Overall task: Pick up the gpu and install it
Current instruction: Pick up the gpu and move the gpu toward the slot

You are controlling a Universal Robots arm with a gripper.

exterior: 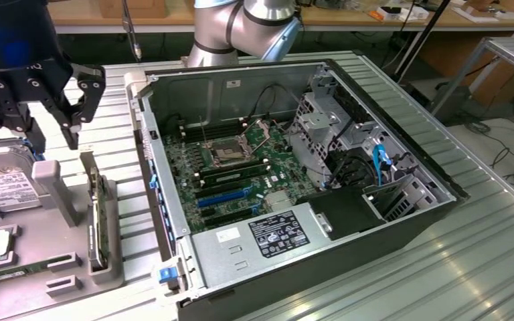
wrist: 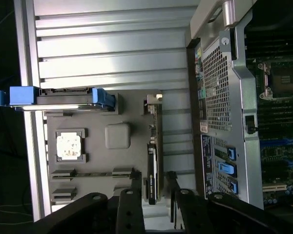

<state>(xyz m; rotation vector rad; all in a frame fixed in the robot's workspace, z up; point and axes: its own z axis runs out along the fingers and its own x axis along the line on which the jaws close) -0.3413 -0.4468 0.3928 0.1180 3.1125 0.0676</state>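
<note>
Exterior view: black gripper (exterior: pixel 51 130) partly open, nothing held, above grey moulded tray (exterior: pixel 61 200). Green-board gpu with silver bracket (exterior: pixel 96 214) stands on edge in tray slot, beside black computer case (exterior: pixel 347 254).
Wrist view: fingers (wrist: pixel 130 204) either side of gpu, apart from it. Tray also holds silver processor chip (wrist: pixel 69 145) and blue-handled hard drive (wrist: pixel 63 100).

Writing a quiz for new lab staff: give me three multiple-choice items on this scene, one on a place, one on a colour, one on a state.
1. Where is the gpu?
A seated on the motherboard
B on edge in the grey tray
C lying flat on the table

2. The cable in the drive bay is:
A red
B blue
C yellow

3. The gripper is:
A open
B shut on the gpu
C shut, empty

Key: B, it stands in the tray's slot; B, it is plainly blue; A, its fingers are spread above the tray.
</note>
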